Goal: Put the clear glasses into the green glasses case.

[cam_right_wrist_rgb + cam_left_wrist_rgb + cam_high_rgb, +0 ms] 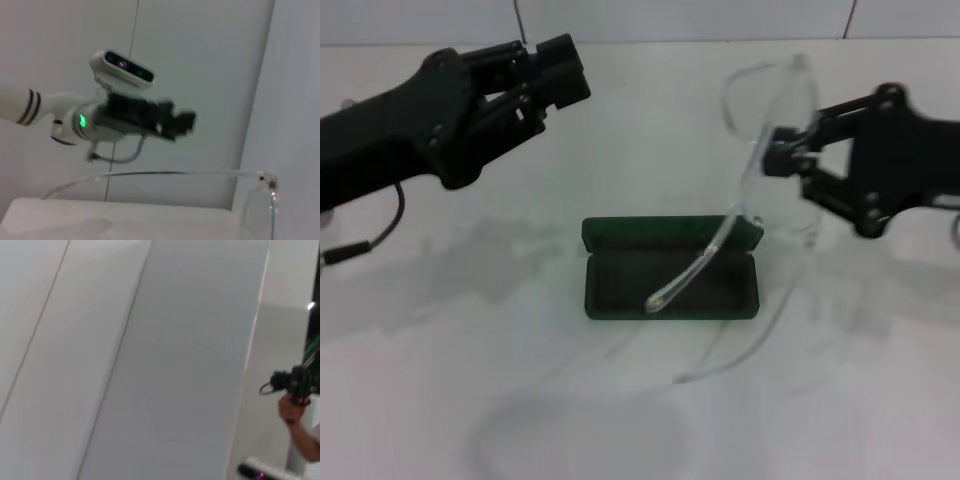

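A: What's biggest on the table (pixel 440 400)?

B: The two black arms. The left arm comes in from the left side, raised over the table, and the left gripper (pixel 552 75) hangs up and to the left of the case, well apart from it. I cannot tell whether its fingers are apart or together.

A: And the other arm?

B: It reaches in from the right. The right gripper (pixel 782 150) is clamped on the glasses (pixel 772 100) at the bridge between the lenses and holds them in the air, above and to the right of the case.

A: Where is the case?

B: The case (pixel 672 297) lies open in the middle of the table, its lid standing up at the far side, the dark lining showing.

A: How do the glasses hang?

B: Lenses up top, tilted. One clear arm slopes down to the left and its tip sits over the open tray of the case. The other curves down past the case's right end toward the table in front of it. I cannot tell if either tip touches anything.
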Robot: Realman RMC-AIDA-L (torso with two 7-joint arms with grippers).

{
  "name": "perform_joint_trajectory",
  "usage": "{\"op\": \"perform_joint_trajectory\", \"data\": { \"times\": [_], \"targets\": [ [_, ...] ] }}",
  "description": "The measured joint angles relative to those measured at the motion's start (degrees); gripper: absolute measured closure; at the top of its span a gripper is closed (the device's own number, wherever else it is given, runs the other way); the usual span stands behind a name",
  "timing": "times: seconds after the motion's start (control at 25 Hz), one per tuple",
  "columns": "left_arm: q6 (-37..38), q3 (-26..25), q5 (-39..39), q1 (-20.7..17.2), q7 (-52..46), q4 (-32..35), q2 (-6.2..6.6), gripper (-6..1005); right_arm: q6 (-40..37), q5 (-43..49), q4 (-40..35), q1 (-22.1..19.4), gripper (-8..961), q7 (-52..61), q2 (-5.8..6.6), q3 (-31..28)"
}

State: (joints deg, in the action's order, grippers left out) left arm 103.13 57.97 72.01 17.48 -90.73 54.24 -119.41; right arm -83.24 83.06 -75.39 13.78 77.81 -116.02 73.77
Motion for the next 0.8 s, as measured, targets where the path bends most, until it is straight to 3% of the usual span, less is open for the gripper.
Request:
{"op": "perform_joint_trajectory", "data": {
  "times": [0.08,0.24,0.48,0.68,0.8],
  "targets": [
    [2.22,-0.16,-1.06,0.32,1.08,-2.63,0.12,720,5.50,-0.62,1.59,0.74,837,-1.80,-0.03,6.26],
    [3.54,0.22,-1.52,0.23,2.33,-5.02,-0.03,741,8.18,-2.92,3.95,2.64,837,-3.89,-0.08,10.42],
    [6.48,1.38,-1.22,1.89,5.32,-11.31,-0.11,737,7.30,-9.30,9.90,7.01,836,-7.45,-0.05,12.46],
    [7.50,1.84,-1.35,2.23,8.92,-13.93,-0.23,818,6.79,-11.70,12.76,8.37,836,-9.07,-0.07,12.84],
    [8.37,2.17,-5.03,2.86,11.74,-19.53,-0.24,840,6.51,-12.50,13.93,8.64,837,-9.71,-0.03,12.99]
  ]
}}
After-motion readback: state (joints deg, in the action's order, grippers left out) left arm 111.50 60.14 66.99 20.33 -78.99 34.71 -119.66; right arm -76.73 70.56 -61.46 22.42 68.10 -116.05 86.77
